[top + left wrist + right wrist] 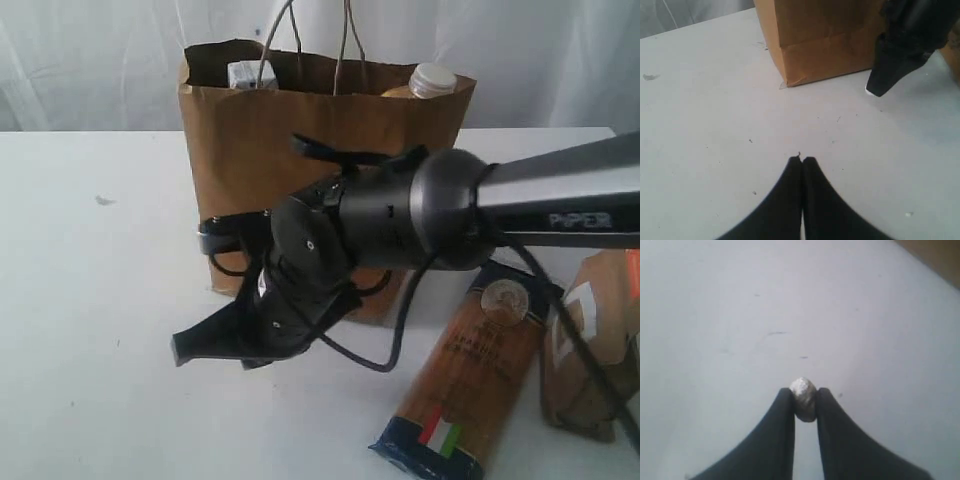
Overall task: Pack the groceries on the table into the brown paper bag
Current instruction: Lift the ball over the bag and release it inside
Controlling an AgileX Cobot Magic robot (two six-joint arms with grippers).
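Robot test bench in a lab-like space, white tabletop point(90, 320) backed by draped white curtain point(90, 60), brown paper bag point(250, 150) set behind a cabled black robot arm point(560, 195).

left gripper point(802, 159): jaws pressed flat together, tips touching, nothing between them; held low over the bench point(715, 125).
right arm point(560, 205): reaches in from the right of the exterior view and crosses its middle.
right wrist point(310, 245): bent downward, pointing down and to the left in that view.
right gripper point(804, 392): jaws nearly together, pinching a small silvery-white lump point(804, 402) right at the tips.
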